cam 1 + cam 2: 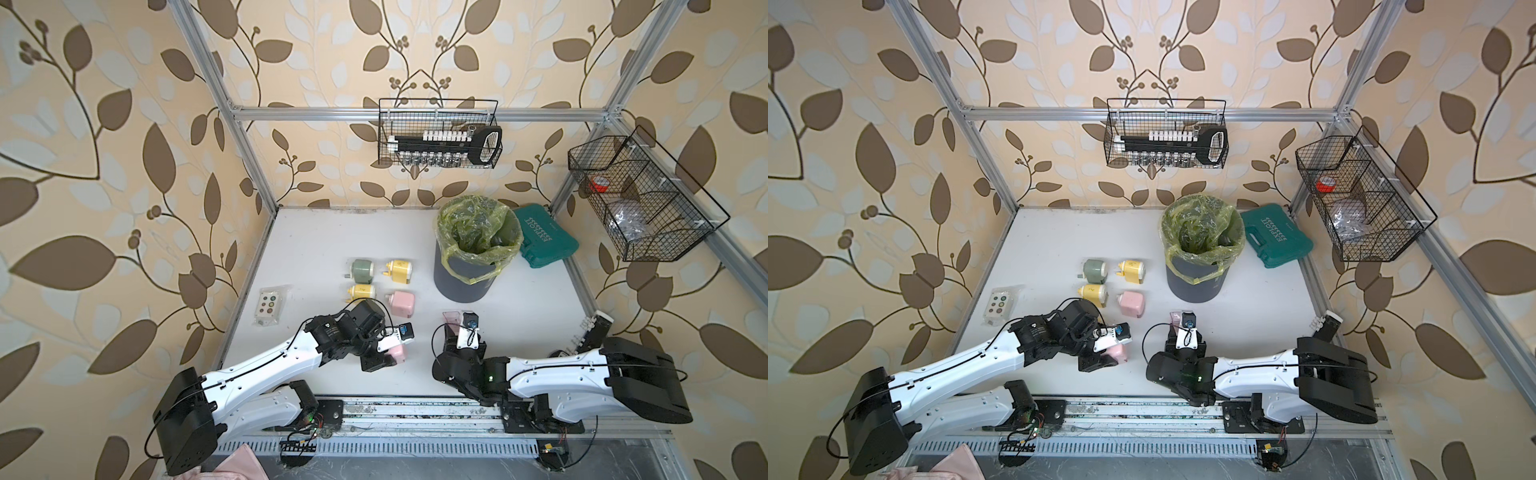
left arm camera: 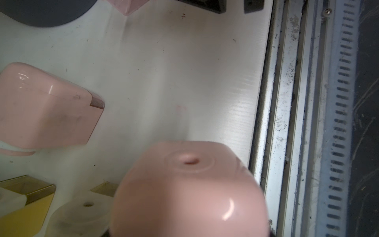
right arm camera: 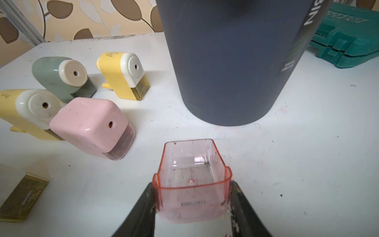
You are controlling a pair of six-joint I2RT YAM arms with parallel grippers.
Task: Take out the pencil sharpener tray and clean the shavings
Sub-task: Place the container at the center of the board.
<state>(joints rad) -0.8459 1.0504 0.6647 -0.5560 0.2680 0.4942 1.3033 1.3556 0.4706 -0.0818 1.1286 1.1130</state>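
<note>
Two grippers are busy: our right gripper (image 3: 191, 197) clamps the pink tray (image 3: 217, 156) at lower centre, its length pointing at the bin (image 3: 225, 71) directly above; our left gripper (image 1: 392, 355) clamps the sharpener (image 2: 188, 195).

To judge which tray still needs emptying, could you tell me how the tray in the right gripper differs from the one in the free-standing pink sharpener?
The held tray is out of its sharpener, clamped between the right gripper's jaws; the seated tray sits inside the pink sharpener. The held tray looks nearly empty, only specks; the seated tray shows a dark mass through its wall. Both are pinkish translucent plastic.
</note>
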